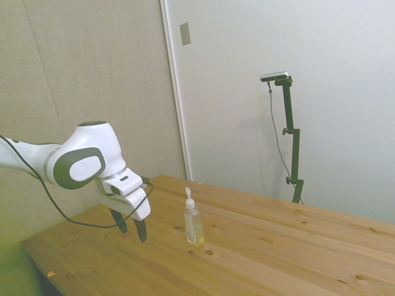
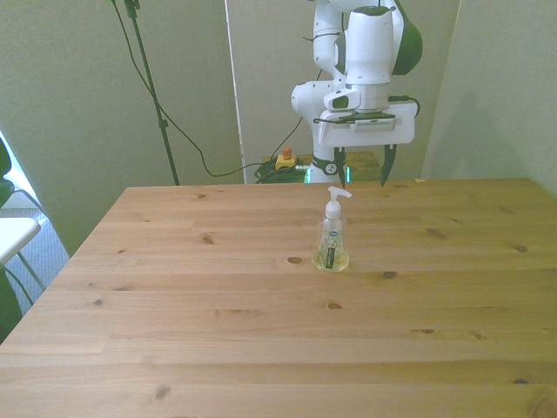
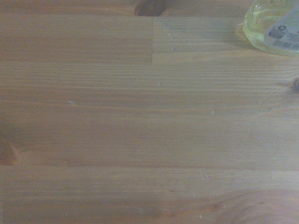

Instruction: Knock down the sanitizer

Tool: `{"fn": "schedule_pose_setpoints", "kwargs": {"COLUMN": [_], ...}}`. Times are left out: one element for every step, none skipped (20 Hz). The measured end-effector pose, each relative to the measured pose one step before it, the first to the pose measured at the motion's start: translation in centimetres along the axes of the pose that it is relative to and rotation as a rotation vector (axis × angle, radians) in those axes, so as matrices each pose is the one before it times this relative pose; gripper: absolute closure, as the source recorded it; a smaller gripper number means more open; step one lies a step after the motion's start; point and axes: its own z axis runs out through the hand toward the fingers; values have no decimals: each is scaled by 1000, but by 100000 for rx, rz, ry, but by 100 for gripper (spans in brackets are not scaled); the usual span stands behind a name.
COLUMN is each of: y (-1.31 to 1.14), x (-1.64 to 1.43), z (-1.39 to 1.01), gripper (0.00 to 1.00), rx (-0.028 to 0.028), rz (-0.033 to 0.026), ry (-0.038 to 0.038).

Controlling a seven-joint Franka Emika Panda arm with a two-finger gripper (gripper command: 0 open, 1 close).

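The sanitizer [image 1: 193,221] [image 2: 332,237] stands upright near the middle of the wooden table [image 1: 259,259] [image 2: 218,313]. It is a slim clear bottle with yellowish liquid, a white pump top and a pale label. The gripper [image 1: 131,229] [image 2: 360,168] hangs low over the table behind the bottle, a short way from it and not touching it. Its two dark fingers [image 2: 385,165] point down and stand wide apart with nothing between them. Only the bottle's yellow base and label [image 3: 274,25] show in the wrist view, at a corner above bare wood.
A panel wall [image 1: 92,74] rises behind the table. On a raised stand beyond the far edge lie cables and a yellow box with a red button [image 2: 284,158]. A white chair edge [image 2: 13,235] shows at the front view's left.
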Motion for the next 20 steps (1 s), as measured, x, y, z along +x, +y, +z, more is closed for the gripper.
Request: {"fn": "schedule_pose_setpoints", "kwargs": {"y": [-1,-9,-141,-224,-298,-281,-261,-143,-59,-37,-27,-23,1,22,42,-10,-40,-59,-141,-136], "x": [2,16,129,229,376,485,620,678,666,639,581,564,483,421,377,361,334,312,323,288], "z": [19,84,48,51,27,30,50,62,152,113,126,86,108,142,162,161,157,210,200,192], "gripper": [0,0,0,100,100,100,100,100,100,100,100,100,100,100,100,100,100,100,100,100], "rx": [-51,-292,-71,-62,-68,-108,-163,-435,-624,-522,-274,-379,-565,-455,-569,-634,-509,-350,-177,-203], "rz": [3,19,108,143,309,596,690,607,655,732,642,604,810,717,357,408,407,547,679,447], "ry": [-53,-266,-88,-116,-18,88,116,506,484,583,642,1007,614,226,261,374,334,142,148,256]}}
